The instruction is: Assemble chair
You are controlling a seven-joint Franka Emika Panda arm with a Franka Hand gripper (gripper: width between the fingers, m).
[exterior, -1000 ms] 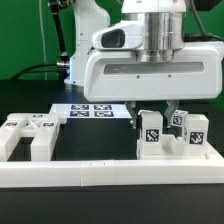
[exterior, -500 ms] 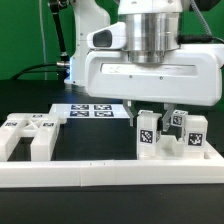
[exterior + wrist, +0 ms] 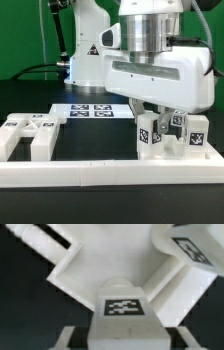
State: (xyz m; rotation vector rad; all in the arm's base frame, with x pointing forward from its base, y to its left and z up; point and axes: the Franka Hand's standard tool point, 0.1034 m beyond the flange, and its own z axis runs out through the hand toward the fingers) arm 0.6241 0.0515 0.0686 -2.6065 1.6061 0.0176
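My gripper [image 3: 152, 116] points almost straight down over the group of white chair parts at the exterior view's right. Its fingers straddle an upright blocky chair piece [image 3: 150, 134] with a black-and-white tag, which has turned with the hand. In the wrist view the same piece [image 3: 124, 308] fills the space between my fingers [image 3: 70, 336], and the gripper [image 3: 120, 339] looks shut on it. Further tagged blocks [image 3: 190, 131] stand close beside it. A round-ended tagged part [image 3: 190, 246] and a white angled panel [image 3: 90, 266] lie beyond it.
More white chair parts [image 3: 28, 135] lie at the exterior view's left. The marker board [image 3: 90, 110] lies flat behind the middle. A long white border rail [image 3: 100, 176] runs along the front. The arm's base [image 3: 85, 45] stands at the back.
The gripper has turned in place. The tagged piece between its fingers has turned with it.
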